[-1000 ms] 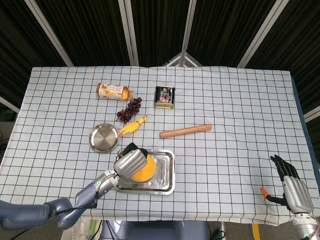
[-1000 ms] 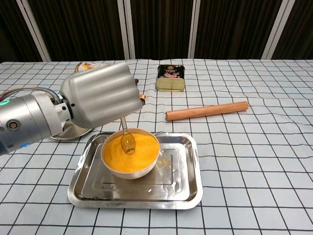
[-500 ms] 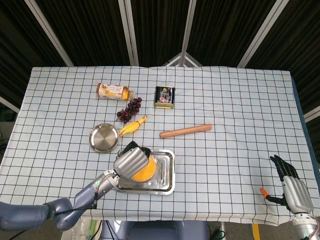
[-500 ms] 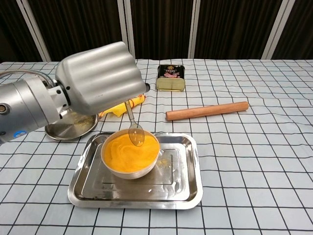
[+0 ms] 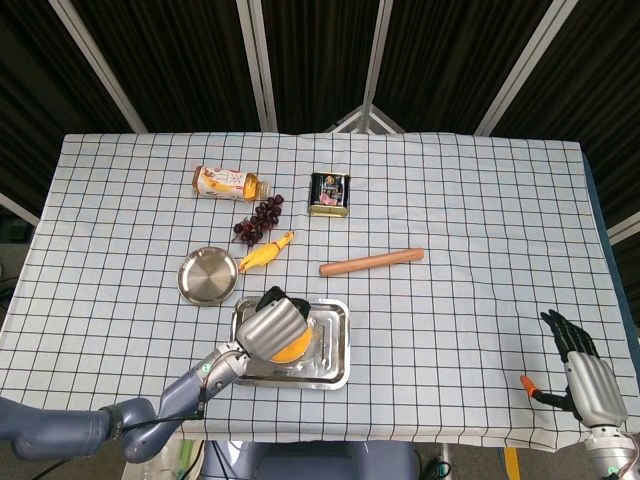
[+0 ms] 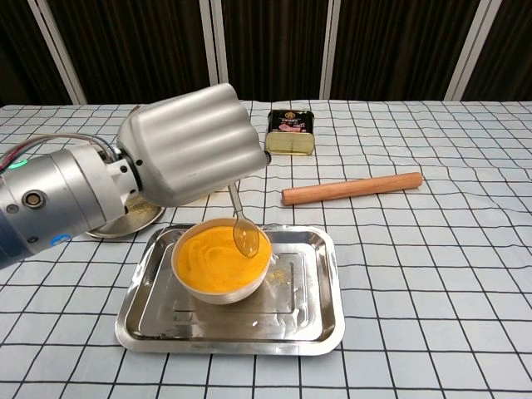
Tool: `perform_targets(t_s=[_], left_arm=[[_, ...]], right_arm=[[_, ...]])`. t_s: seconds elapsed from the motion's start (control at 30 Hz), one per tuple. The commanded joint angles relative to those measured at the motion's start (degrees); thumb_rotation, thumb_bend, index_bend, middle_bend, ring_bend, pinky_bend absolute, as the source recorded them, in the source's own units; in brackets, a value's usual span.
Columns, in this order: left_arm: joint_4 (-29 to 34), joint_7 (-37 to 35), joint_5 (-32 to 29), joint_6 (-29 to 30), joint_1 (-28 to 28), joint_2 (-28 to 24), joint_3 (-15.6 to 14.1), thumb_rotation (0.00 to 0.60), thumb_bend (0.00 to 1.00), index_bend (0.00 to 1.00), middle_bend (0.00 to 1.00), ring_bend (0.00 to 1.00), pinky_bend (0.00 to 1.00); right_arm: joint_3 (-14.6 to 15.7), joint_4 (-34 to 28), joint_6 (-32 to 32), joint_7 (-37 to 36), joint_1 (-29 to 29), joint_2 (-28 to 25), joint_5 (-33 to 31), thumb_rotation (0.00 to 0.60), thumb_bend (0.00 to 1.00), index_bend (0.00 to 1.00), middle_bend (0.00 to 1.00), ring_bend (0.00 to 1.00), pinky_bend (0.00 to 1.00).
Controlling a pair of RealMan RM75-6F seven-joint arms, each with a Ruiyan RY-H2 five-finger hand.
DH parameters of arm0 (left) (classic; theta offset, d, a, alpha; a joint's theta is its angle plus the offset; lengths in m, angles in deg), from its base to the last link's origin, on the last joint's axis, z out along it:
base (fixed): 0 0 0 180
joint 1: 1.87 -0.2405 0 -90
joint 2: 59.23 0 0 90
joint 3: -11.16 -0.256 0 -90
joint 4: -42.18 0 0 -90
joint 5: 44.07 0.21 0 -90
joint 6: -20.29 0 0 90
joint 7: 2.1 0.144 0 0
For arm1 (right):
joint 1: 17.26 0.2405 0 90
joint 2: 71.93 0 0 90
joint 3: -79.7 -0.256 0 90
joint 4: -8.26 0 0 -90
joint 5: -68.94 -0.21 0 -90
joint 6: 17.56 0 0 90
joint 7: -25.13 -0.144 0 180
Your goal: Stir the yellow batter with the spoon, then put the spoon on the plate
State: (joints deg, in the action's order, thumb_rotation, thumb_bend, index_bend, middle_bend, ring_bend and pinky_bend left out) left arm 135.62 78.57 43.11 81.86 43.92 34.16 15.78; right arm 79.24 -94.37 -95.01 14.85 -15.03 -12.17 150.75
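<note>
A white bowl of yellow batter [image 6: 220,258] [image 5: 291,349] stands in a steel tray [image 6: 309,316] [image 5: 334,350] near the table's front. My left hand [image 6: 193,143] [image 5: 270,325] hovers over the bowl and holds a metal spoon [image 6: 243,227] by its handle. The spoon's bowl dips into the batter at the right side. The round steel plate [image 5: 208,276] [image 6: 133,218] lies left of the tray, partly hidden by my hand in the chest view. My right hand [image 5: 583,375] hovers at the table's front right corner, fingers spread, holding nothing.
A wooden rolling pin [image 5: 371,262] [image 6: 352,188] lies behind the tray to the right. A tin can [image 5: 329,193] [image 6: 290,132], dark grapes [image 5: 258,221], a yellow rubber chicken [image 5: 266,253] and a lying bottle [image 5: 228,183] sit further back.
My left hand has carried the spoon rightward across the batter, from the bowl's middle to its right edge.
</note>
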Motion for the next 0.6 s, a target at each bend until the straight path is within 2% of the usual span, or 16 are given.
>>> perform_targets(t_s=[0.03, 0.6], left_arm=[[0.0, 0.2, -0.3, -0.3, 0.1, 0.2, -0.1, 0.6, 0.63, 0.82, 1.0, 1.0, 0.97], [-1.8, 3.2, -2.8, -1.2, -0.4, 0.4, -0.7, 0.6, 0.63, 0.82, 1.0, 1.0, 0.97]], right_arm=[[0.0, 0.0, 0.0, 0.0, 0.0, 0.0, 0.0, 0.6, 0.32, 0.0, 0.0, 0.0, 0.0], [0.1, -0.1, 0.1, 0.0, 0.0, -0.1, 0.0, 0.6, 0.32, 0.0, 0.0, 0.0, 0.0]])
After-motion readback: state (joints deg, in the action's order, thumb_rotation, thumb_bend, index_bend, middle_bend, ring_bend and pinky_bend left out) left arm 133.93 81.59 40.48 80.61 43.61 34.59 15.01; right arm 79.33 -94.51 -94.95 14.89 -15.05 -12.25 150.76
